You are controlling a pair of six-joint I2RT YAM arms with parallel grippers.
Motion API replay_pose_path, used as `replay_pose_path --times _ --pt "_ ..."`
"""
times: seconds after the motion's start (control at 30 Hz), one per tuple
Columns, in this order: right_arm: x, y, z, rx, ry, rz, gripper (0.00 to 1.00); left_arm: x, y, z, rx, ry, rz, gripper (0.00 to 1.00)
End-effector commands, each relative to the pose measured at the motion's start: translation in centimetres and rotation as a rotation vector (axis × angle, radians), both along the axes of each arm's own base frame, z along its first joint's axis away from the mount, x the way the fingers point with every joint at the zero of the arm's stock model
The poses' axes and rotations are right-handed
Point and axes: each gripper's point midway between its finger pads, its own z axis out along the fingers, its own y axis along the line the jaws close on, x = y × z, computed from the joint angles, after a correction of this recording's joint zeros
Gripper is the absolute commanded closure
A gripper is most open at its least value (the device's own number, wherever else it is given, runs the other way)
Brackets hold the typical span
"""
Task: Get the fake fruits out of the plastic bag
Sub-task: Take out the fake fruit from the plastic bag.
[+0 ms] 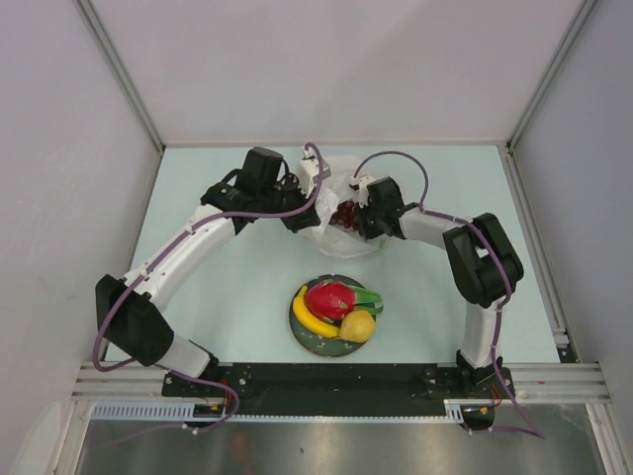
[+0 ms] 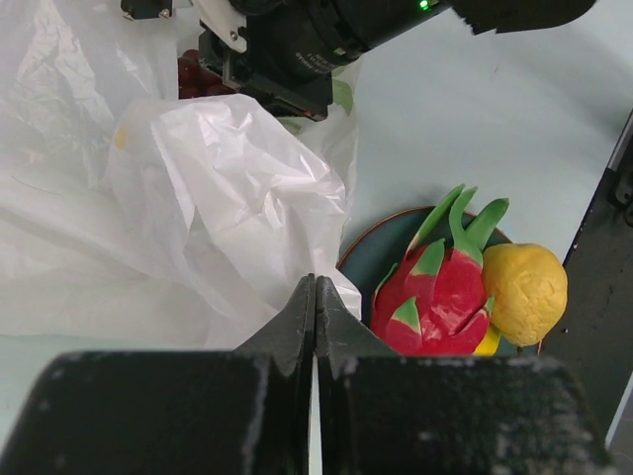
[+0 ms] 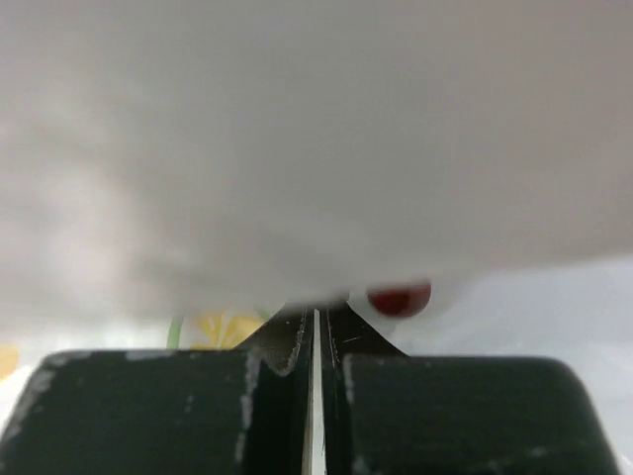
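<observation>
The translucent white plastic bag (image 1: 346,243) lies crumpled at mid-table between both grippers. The dark red grape bunch (image 1: 344,213) shows inside its opening, and also at the top of the left wrist view (image 2: 193,74). My left gripper (image 1: 305,220) is shut, pinching a fold of the bag (image 2: 227,188) at its tips (image 2: 315,285). My right gripper (image 1: 364,220) is shut at the bag's other side, with blurred plastic (image 3: 316,148) over its tips (image 3: 316,315) and one grape (image 3: 399,299) beside them. The dragon fruit (image 1: 331,297), banana (image 1: 308,322) and lemon (image 1: 357,327) lie on the plate.
The round dark plate (image 1: 321,345) sits in front of the bag, near the table's front edge; it also shows in the left wrist view (image 2: 374,259) with the dragon fruit (image 2: 445,297) and lemon (image 2: 526,292). Grey walls enclose the table on three sides.
</observation>
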Motion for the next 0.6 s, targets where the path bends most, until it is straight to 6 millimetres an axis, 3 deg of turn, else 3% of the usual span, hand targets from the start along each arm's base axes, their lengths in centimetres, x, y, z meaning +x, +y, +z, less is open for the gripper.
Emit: replay_pose_path --times 0.0,0.3,0.5,0.57 --pt "0.7 1.3 8.0 0.044 -0.165 0.113 1.0 0.8 -0.4 2.1 -0.026 -0.064 0.004 1.0" --pt "-0.7 1.1 17.2 0.12 -0.348 0.226 1.0 3.2 0.6 0.3 0.023 -0.086 0.123 1.0" --pt "-2.4 1.6 22.1 0.172 -0.461 0.31 1.0 5.1 -0.1 -0.4 0.009 -0.057 0.186 1.0" --pt "-3.2 1.5 24.6 0.183 -0.524 0.318 1.0 5.7 -0.4 -0.2 0.006 -0.051 0.191 1.0"
